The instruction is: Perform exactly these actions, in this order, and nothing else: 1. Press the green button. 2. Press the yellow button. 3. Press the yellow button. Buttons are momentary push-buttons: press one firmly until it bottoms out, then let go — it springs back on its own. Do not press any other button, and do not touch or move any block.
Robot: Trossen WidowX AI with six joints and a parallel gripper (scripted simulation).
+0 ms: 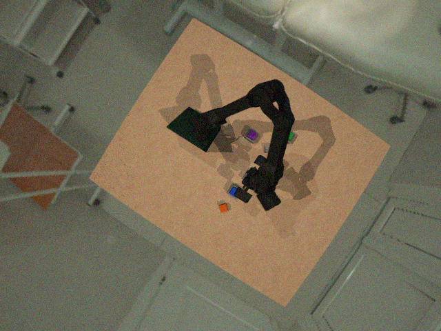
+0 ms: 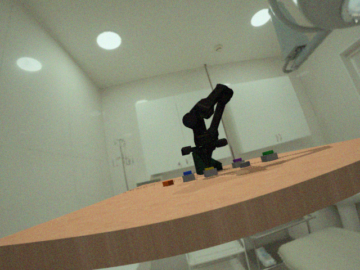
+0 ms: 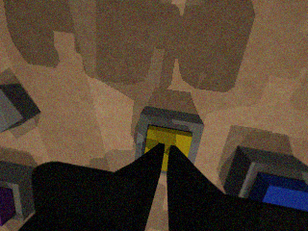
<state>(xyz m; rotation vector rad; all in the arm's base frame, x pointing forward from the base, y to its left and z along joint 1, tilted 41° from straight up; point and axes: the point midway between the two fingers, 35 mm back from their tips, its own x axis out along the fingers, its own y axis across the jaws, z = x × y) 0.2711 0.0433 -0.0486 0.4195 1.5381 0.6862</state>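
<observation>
contact point under review: the yellow button (image 3: 168,144) sits directly ahead of and beneath the gripper (image 3: 163,150), whose fingers are drawn together almost to touching with nothing between them. in the wrist view the tips overlap the near edge of the yellow cap; whether they touch it or hover just above cannot be told.

handling judgement: the button looks like a rigid square cap in a grey housing, a stiff sprung part fixed to the table (image 2: 261,185), not something to grasp. it should be pushed straight down at the cap's centre with the closed tips. an off-centre push risks sliding onto the housing rim.

neighbours: the blue button (image 3: 281,192) stands just to the right of the tips, a purple button (image 3: 6,204) to the lower left, a grey block (image 3: 14,106) to the upper left, apart from the tool.

visibility: from above, the arm hides the yellow button entirely and covers part of the green button (image 1: 291,135). cap travel cannot be read in any view.
</observation>
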